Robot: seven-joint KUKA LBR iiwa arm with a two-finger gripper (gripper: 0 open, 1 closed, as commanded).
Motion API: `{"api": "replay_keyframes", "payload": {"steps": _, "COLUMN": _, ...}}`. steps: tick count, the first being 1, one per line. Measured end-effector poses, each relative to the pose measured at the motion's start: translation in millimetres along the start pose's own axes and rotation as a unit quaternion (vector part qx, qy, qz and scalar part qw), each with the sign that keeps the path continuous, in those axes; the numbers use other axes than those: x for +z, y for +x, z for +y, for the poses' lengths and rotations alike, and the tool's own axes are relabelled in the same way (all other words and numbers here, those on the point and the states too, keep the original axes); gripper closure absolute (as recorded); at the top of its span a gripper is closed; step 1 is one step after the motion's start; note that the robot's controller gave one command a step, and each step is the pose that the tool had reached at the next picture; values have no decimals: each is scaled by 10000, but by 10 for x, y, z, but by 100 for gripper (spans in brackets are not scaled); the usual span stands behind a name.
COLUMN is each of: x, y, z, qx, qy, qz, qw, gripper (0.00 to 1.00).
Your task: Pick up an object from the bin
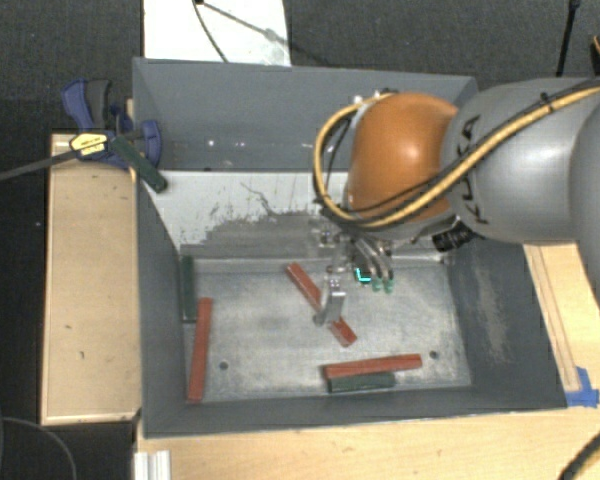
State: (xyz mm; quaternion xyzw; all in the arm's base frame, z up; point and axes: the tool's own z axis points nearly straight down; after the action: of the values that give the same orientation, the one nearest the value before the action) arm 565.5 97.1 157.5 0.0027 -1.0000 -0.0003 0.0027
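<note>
Hand (330, 306) over the middle of a slanted red stick (302, 281); grip state unclear

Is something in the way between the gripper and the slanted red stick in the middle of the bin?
Nothing visible. The gripper hangs right over the slanted red stick. The left red stick and the front red stick lie apart from it.

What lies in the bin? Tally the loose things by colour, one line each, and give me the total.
Red sticks: 3 (one by the left wall, one diagonal in the middle partly under the gripper, one near the front)
Dark green sticks: 2 (one against the left wall, one at the front)
Total: 5
</note>
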Motion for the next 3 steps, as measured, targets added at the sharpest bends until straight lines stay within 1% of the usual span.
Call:
{"api": "replay_keyframes", "payload": {"steps": 1, "x": 890, "y": -73, "z": -261, "qx": -553, "qy": 7, "qz": -10, "qw": 9985, "gripper": 0}}
{"api": "replay_keyframes", "payload": {"steps": 2, "x": 866, "y": -156, "z": -590, "qx": -1143, "qy": 8, "qz": -56, "qw": 9934, "gripper": 0}}
{"api": "replay_keyframes", "payload": {"steps": 3, "x": 864, "y": -155, "z": -572, "qx": -1131, "qy": 0, "qz": -55, "qw": 9936, "gripper": 100}}
